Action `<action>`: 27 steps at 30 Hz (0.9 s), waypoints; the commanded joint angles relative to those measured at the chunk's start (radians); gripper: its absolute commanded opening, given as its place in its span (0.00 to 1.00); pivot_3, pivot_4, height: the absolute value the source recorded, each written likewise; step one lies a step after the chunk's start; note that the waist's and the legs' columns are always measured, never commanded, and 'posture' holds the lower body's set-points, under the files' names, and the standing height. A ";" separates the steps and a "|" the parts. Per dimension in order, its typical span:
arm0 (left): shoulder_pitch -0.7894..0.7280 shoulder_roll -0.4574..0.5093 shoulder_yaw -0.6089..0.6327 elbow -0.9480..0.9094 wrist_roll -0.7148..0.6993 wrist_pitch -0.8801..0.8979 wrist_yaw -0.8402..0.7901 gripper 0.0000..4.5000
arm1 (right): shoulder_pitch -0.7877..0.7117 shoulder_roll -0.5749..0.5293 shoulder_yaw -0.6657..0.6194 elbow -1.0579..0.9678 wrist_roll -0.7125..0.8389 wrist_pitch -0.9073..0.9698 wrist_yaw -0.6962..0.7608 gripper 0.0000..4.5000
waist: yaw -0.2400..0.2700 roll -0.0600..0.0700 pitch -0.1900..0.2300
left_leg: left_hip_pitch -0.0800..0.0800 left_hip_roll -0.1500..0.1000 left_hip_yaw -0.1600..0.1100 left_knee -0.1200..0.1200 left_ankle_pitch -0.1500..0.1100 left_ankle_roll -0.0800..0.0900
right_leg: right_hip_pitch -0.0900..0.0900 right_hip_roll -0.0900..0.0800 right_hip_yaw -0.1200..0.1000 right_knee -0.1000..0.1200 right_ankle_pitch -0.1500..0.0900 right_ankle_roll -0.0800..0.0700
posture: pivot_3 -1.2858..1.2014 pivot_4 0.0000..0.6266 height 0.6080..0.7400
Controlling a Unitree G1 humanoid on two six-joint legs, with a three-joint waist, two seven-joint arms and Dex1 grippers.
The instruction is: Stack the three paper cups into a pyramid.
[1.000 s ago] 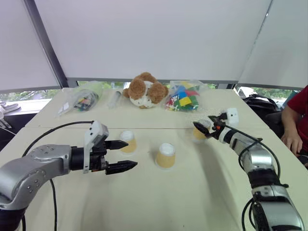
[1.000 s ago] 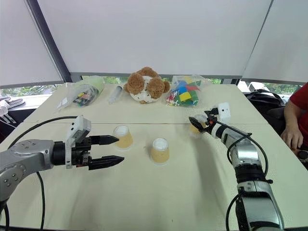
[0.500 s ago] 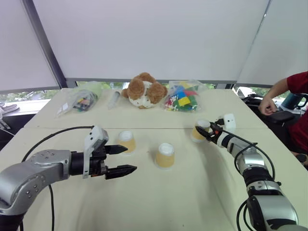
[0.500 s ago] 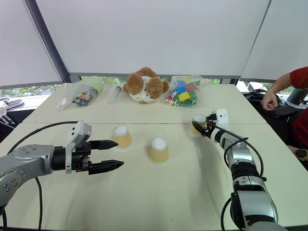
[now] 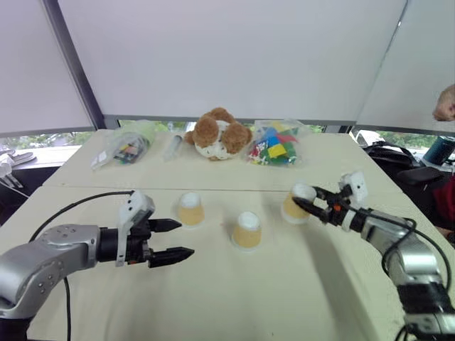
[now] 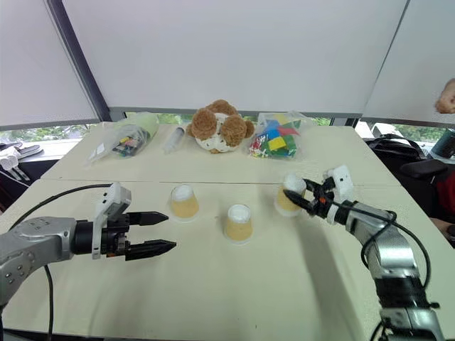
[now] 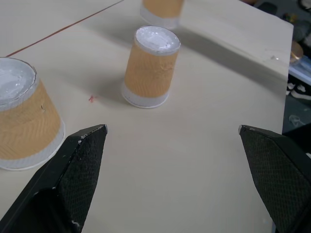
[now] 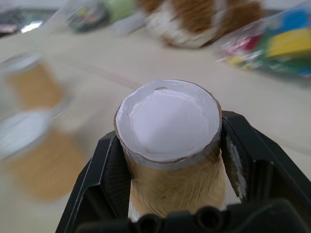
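Three tan paper cups are upside down, two on the cream table and the right one held just above it. The left cup and the middle cup rest apart on the table. My right gripper is shut on the right cup, its fingers clamping both sides. My left gripper hangs open just short of the left cup, nothing between its fingers; its wrist view shows the left cup and the middle cup beyond its fingertips.
At the table's far side lie a brown teddy bear, a bag of coloured blocks, a green-topped plastic bag and a syringe-like tube. A person's hand shows at the right edge.
My right gripper closed on the right cup and has drawn back toward me with it. The left gripper has barely moved. The camera view shifted slightly.
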 commanded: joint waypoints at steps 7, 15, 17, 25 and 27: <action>-0.054 0.000 -0.046 0.050 0.053 -0.040 -0.063 1.00 | 0.115 0.057 0.053 -0.251 0.050 0.094 -0.059 0.50 | 0.000 0.000 0.000 | 0.000 0.000 0.000 0.000 -0.001 0.002 | -0.001 0.000 0.000 0.000 0.000 0.000 | 0.52 0.24 1.00; -0.053 0.001 -0.033 0.028 0.048 -0.024 -0.055 1.00 | 0.097 0.066 0.134 -0.175 -0.038 -0.007 -0.038 0.50 | 0.001 0.000 0.000 | -0.001 0.000 0.000 0.000 -0.001 0.002 | -0.001 0.000 0.000 0.000 0.000 0.000 | 0.52 0.24 1.00; -0.045 0.001 -0.024 0.018 0.042 -0.018 -0.047 1.00 | 0.091 0.066 0.141 -0.148 -0.052 -0.033 -0.030 0.50 | 0.001 0.000 0.000 | -0.001 0.000 0.000 0.000 -0.001 0.002 | -0.001 0.000 0.000 0.000 0.000 0.000 | 0.52 0.24 1.00; -0.029 -0.001 -0.012 0.001 0.034 -0.007 -0.031 1.00 | 0.044 0.088 0.152 -0.046 -0.092 -0.120 -0.019 0.50 | 0.001 0.000 0.000 | -0.001 0.000 0.000 0.000 -0.001 0.002 | -0.001 0.000 0.000 0.000 0.000 0.000 | 0.52 0.24 1.00; -0.029 -0.001 -0.012 0.000 0.034 -0.005 -0.029 1.00 | 0.035 0.093 0.155 -0.030 -0.097 -0.130 -0.017 0.50 | 0.001 0.000 0.000 | -0.001 0.000 0.000 0.001 -0.001 0.002 | -0.001 0.000 0.000 0.000 0.000 0.000 | 0.52 0.24 1.00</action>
